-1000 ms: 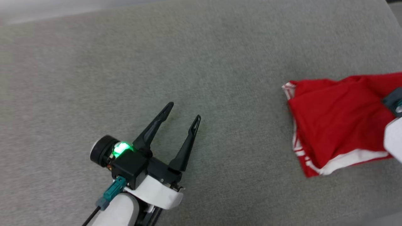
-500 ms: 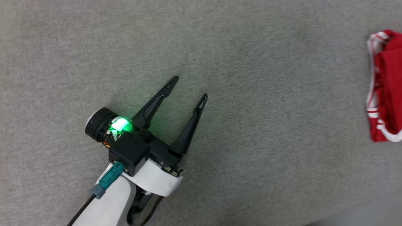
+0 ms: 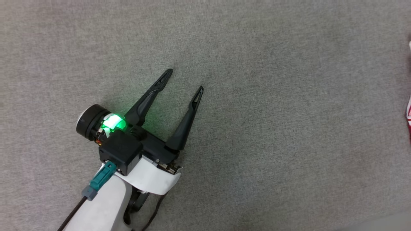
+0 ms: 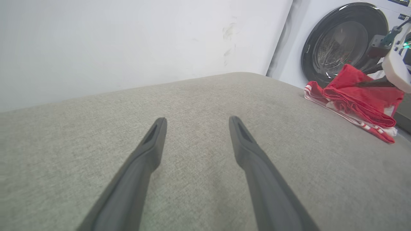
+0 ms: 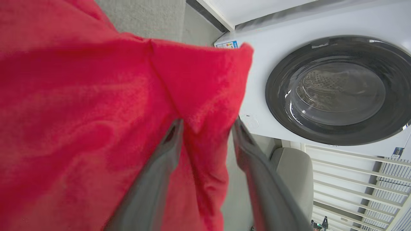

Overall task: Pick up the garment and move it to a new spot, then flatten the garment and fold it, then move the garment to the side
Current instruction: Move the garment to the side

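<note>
The garment point(image 4: 356, 96) is a folded red bundle with white striped trim, lying at the far right end of the grey cushion. A sliver of the garment point(image 3: 408, 112) shows at the head view's right edge. My right gripper point(image 5: 207, 123) is on it with its fingers point(image 5: 154, 179) spread wide. A raised red fold fills the gap between them. From the left wrist view, the right gripper point(image 4: 369, 77) reaches into the bundle from the right. My left gripper point(image 3: 185, 79) is open and holds nothing, low over bare cushion far from the garment.
The grey fabric cushion point(image 3: 273, 128) spreads under both arms. A white washing machine with a dark round door point(image 5: 334, 89) stands just beyond the garment's end of the cushion. A pale wall point(image 4: 128, 41) rises behind the cushion. White slatted panels point(image 5: 359, 189) sit below the machine.
The head camera has swung left, so the garment slid from the right part of the picture to its edge. The left gripper stays open over the cushion.
</note>
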You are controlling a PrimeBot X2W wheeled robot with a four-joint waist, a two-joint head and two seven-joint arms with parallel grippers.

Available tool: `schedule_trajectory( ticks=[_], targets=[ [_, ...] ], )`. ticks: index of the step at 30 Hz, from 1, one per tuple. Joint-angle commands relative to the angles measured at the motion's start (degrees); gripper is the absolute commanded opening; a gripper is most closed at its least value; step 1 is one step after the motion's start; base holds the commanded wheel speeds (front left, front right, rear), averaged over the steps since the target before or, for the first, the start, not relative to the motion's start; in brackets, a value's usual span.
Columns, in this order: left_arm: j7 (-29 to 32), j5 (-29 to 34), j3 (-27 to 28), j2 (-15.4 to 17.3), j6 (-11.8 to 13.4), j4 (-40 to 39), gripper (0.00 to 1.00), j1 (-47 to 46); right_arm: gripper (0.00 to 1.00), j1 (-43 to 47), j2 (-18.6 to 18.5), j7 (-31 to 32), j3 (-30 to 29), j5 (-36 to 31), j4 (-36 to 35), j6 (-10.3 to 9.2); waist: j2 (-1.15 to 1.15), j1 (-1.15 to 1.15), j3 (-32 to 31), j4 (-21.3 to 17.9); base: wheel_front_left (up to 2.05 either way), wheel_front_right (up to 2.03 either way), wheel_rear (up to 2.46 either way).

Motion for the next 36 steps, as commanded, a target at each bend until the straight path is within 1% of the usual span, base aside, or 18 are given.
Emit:
schedule_trajectory(
  ticks=[1,5,11,16,19,23,25,29,32,36],
  targets=[
    [-0.1,0.2,0.2,-0.2,-0.1,-0.1,1.00,-0.4,1.00,-0.7,0.8,-0.1,-0.3,-0.7,-0.4,-0.09,0.00,0.00,-1.0,0.2,0.00,0.00,0.00],
    [-0.1,-0.4,2.2,-1.3,-0.1,0.5,1.00,1.3,1.00,-1.0,2.6,-0.3,-1.6,-1.9,-1.8,-0.10,0.00,0.00,-4.8,0.6,0.00,0.00,0.00],
    [-0.1,-1.4,8.9,-3.8,-0.1,1.4,1.00,5.1,1.00,0.0,8.5,-3.0,-4.5,-1.5,-5.9,-0.09,0.00,0.00,-12.7,2.5,0.00,0.00,0.00],
    [-0.1,-0.5,14.8,-4.9,-0.1,1.8,1.00,9.4,1.00,1.7,14.9,-7.1,-6.0,1.8,-10.9,-0.09,0.00,0.00,-19.0,4.3,0.00,0.00,0.00],
    [-0.1,0.3,18.8,-6.1,0.0,2.8,1.00,11.8,1.00,3.6,19.4,-10.5,-6.0,4.6,-15.0,-0.07,0.00,0.00,-22.1,5.6,0.00,0.00,0.00],
    [-0.1,1.3,22.4,-7.5,-0.1,3.9,1.00,14.6,1.00,8.0,25.2,-14.6,-6.4,8.0,-21.2,-0.07,0.00,0.00,-25.5,7.2,0.00,0.00,0.00],
    [-0.1,1.5,23.4,-8.1,-0.1,4.4,1.00,15.6,1.00,10.5,28.5,-16.1,-6.4,9.8,-23.9,-0.07,0.00,0.00,-26.8,7.9,0.00,0.00,0.00],
    [-0.1,0.8,24.9,-9.4,-0.1,5.0,1.00,17.7,1.00,16.1,33.6,-19.3,-4.9,12.0,-27.7,-0.07,0.00,0.00,-28.8,8.9,0.00,0.00,0.00],
    [-0.1,0.7,25.1,-9.9,-0.1,5.3,1.00,18.9,1.00,20.0,34.8,-21.6,-1.8,14.6,-28.3,-0.08,0.00,0.00,-29.8,9.5,0.00,0.00,0.00],
    [-0.1,0.7,24.8,-10.3,-0.1,6.3,1.00,20.5,1.00,23.2,36.7,-25.0,-1.3,18.1,-27.3,-0.06,0.00,0.00,-30.7,10.3,0.00,0.00,0.00]
  ],
)
